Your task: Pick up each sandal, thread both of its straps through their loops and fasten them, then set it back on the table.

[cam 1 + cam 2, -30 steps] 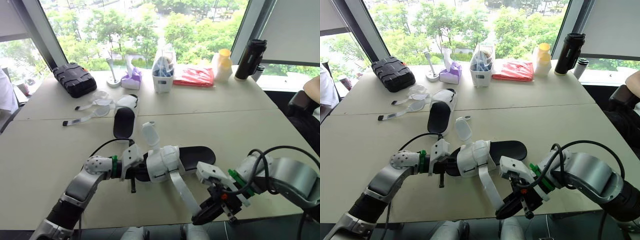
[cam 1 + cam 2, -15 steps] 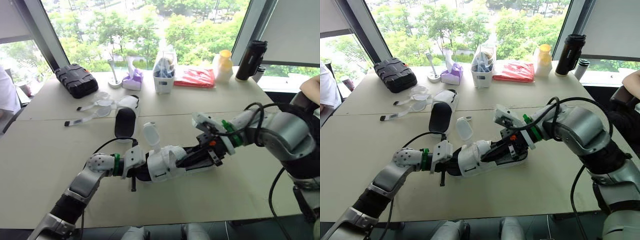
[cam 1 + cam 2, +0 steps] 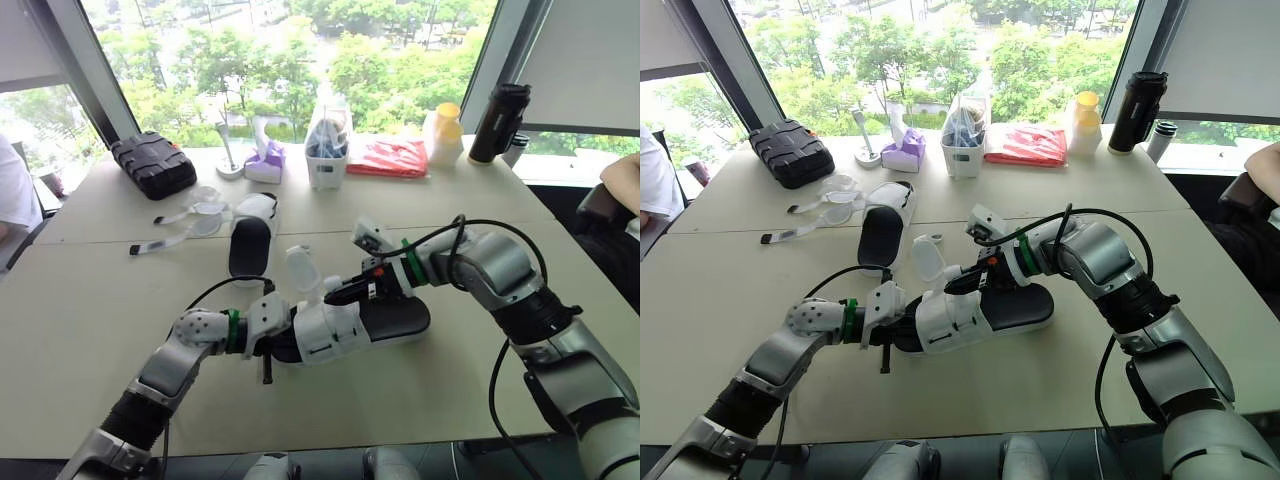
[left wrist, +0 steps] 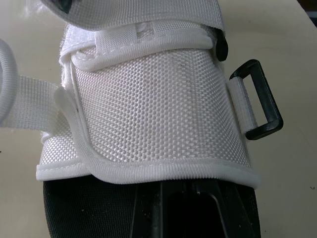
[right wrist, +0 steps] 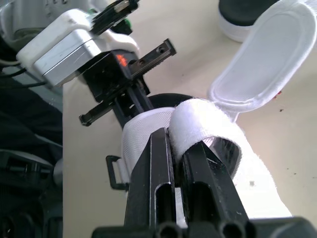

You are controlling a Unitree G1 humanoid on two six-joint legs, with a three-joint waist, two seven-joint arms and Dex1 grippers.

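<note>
A sandal (image 3: 385, 322) with a black sole and a white woven upper (image 4: 148, 109) lies at mid-table. My left gripper (image 3: 266, 338) is shut on its toe end. My right gripper (image 3: 347, 291) is over the upper, shut on the white strap (image 5: 200, 121), which folds across the top of the upper. A black plastic loop (image 4: 260, 101) sticks out at the upper's side. A rounded white flap (image 3: 301, 270) stands up behind the upper. The second sandal (image 3: 249, 238) lies farther back on the table, with its loose straps (image 3: 182, 216) spread out to its left.
Along the window edge stand a black case (image 3: 152, 160), a tissue box (image 3: 264, 160), a white basket (image 3: 327, 150), a red packet (image 3: 388, 155), a yellow bottle (image 3: 443, 130) and a black flask (image 3: 497, 120). One person sits at the left edge (image 3: 12, 195), another person's arm (image 3: 622, 170) at the right.
My right gripper has carried the strap from low near the table's front edge up and over the sandal's upper to its far side. The left gripper has kept its hold.
</note>
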